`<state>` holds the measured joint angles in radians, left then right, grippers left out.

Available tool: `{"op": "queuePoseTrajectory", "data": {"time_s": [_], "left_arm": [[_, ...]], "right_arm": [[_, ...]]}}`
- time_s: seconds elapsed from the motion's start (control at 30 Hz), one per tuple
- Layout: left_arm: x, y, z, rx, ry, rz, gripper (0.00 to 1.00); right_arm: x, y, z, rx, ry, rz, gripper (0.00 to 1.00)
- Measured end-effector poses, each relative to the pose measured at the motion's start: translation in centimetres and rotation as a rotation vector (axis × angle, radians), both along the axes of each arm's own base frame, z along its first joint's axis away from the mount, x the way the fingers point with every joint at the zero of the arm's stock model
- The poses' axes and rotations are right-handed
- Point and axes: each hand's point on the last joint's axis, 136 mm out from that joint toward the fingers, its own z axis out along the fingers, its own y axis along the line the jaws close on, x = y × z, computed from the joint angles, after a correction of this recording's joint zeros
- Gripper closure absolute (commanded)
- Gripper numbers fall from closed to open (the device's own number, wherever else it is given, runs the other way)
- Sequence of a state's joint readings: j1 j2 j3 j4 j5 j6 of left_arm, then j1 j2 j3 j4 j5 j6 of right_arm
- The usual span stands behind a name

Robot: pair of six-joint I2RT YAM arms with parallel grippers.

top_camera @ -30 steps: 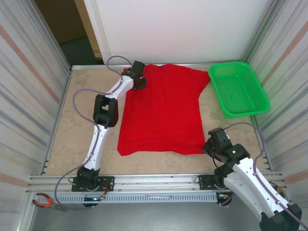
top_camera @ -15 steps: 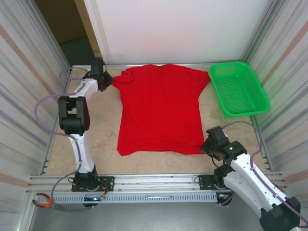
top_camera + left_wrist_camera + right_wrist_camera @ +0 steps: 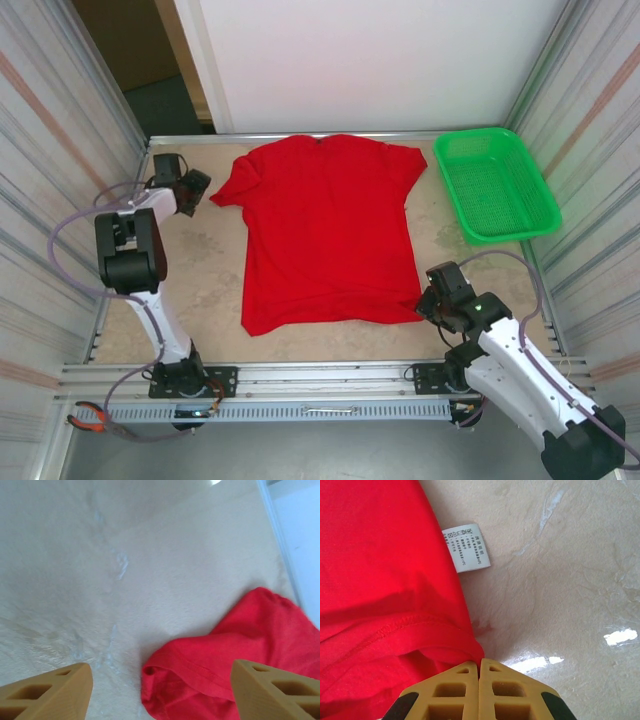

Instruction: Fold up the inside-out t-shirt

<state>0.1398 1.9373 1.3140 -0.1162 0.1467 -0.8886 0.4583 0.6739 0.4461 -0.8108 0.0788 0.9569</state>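
The inside-out t-shirt (image 3: 325,235) lies spread flat in the middle of the table, collar to the far side, both sleeves out. My left gripper (image 3: 192,188) stands open just left of the left sleeve (image 3: 210,670). In the left wrist view the sleeve's end lies on the table between the tan fingertips (image 3: 55,692), with neither touching it. My right gripper (image 3: 428,305) is at the shirt's near right corner. In the right wrist view its jaws (image 3: 480,664) are shut on the hem corner (image 3: 465,647). A white care label (image 3: 466,546) sticks out from the side seam.
A green mesh basket (image 3: 497,185) stands at the far right corner. Metal rails edge the table, with panelled walls close on both sides. Red-handled pliers (image 3: 95,420) lie off the table at the near left. Bare beige tabletop (image 3: 200,290) stretches left of the shirt.
My left gripper has swung left from the shirt's shoulder, drawing the left sleeve out flat, then opened and let go. The shirt has slid slightly left. The right gripper holds still.
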Motion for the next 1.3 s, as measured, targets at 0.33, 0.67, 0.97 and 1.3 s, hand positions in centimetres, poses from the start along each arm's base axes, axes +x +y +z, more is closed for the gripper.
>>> {"op": "queuePoseTrajectory", "data": {"time_s": [0.33,0.67,0.97,1.3], "left_arm": [[0.6,-14.6,8.8,0.305,-0.11,-0.502,0.23],[8.0,-15.4,1.6,0.547,0.11,-0.523,0.25],[7.5,-13.4,-3.4,0.614,0.278,-0.524,0.32],[7.8,-13.1,-2.6,0.643,0.269,-0.517,1.0]], "right_arm": [[0.2,0.4,-0.1,-0.008,-0.001,0.022,1.0],[0.2,0.4,0.2,-0.012,-0.021,0.026,1.0],[-0.1,0.3,0.4,-0.007,-0.029,0.03,1.0],[-0.1,0.3,0.4,-0.007,-0.03,0.03,1.0]]}}
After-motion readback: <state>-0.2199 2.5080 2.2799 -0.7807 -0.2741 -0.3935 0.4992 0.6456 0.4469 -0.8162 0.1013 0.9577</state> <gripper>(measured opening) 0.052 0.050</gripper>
